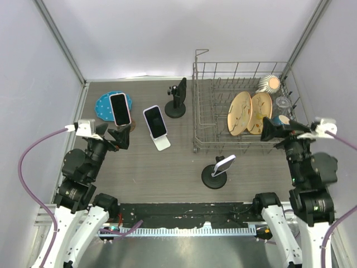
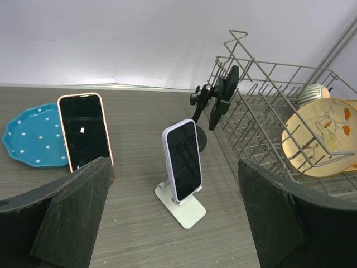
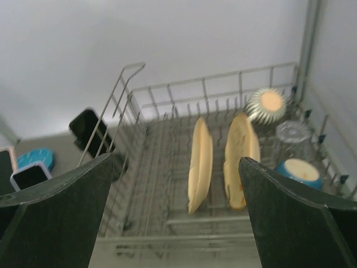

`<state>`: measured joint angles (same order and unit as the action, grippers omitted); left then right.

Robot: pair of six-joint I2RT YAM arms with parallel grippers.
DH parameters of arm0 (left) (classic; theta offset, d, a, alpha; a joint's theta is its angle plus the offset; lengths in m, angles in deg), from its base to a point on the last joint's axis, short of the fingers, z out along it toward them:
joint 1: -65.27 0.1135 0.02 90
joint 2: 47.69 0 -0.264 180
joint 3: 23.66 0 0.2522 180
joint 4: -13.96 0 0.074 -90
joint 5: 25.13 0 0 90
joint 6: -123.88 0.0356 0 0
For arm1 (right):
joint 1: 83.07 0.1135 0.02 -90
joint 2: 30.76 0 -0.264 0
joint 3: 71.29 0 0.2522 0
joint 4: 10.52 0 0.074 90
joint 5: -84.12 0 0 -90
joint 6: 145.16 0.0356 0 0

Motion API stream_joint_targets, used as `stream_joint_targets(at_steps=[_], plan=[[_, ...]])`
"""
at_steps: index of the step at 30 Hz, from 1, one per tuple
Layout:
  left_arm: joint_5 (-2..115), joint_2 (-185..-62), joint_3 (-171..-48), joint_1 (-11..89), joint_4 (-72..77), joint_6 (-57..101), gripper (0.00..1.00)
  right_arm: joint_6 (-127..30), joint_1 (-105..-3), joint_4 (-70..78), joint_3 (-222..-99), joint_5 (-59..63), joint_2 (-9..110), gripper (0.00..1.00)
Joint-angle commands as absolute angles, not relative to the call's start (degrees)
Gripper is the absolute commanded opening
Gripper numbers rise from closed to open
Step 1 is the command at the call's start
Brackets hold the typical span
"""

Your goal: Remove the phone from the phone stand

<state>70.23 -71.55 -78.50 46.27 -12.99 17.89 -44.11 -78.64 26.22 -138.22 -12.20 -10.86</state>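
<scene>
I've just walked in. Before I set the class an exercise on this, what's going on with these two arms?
Nothing is being held yet. The left hand hangs open at the table's left side, facing the white-cased phone, which still leans on its white stand. The right hand is open too, pointed into the dish rack with its two plates.
</scene>
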Motion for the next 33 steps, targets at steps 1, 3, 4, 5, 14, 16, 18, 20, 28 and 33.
stream_joint_targets(at_steps=[1, 3, 4, 5, 14, 16, 18, 20, 28, 33], plan=[[68.5, -70.3, -80.5, 46.1, -11.9, 18.8, 1.00, -39.7, -78.4, 41.0, -144.9, 0.3, -3.2, 1.00], [68.6, -69.8, -80.6, 46.1, -12.2, 18.8, 1.00, -39.1, -78.3, 45.6, -146.3, 2.7, -0.8, 1.00], [68.6, -69.7, -80.7, 46.1, -12.3, 18.8, 1.00, -39.0, -78.3, 46.8, -146.5, 3.4, -0.2, 1.00], [68.6, -69.6, -80.7, 46.1, -12.5, 18.8, 1.00, -38.5, -78.3, 49.8, -146.8, 4.1, 0.4, 1.00], [67.8, -69.4, -80.7, 46.2, -12.8, 18.6, 1.00, -41.0, -78.4, 60.5, -149.7, 15.4, 6.9, 1.00], [67.9, -69.4, -80.7, 46.2, -12.7, 18.7, 1.00, -41.6, -78.3, 59.5, -149.2, 18.2, 6.8, 1.00], [67.9, -69.6, -80.7, 46.1, -12.8, 18.7, 1.00, -43.2, -78.2, 58.5, -148.6, 22.6, 6.0, 1.00], [67.9, -69.8, -80.7, 46.2, -12.7, 18.7, 1.00, -43.1, -78.1, 56.1, -147.5, 27.7, 4.8, 1.00], [67.1, -70.3, -80.5, 46.2, -12.3, 18.4, 1.00, -44.6, -76.6, 52.2, -145.4, 32.8, 1.9, 1.00], [67.3, -70.6, -80.4, 46.2, -12.3, 18.5, 1.00, -46.0, -73.4, 53.3, -147.7, 29.1, 4.3, 1.00]])
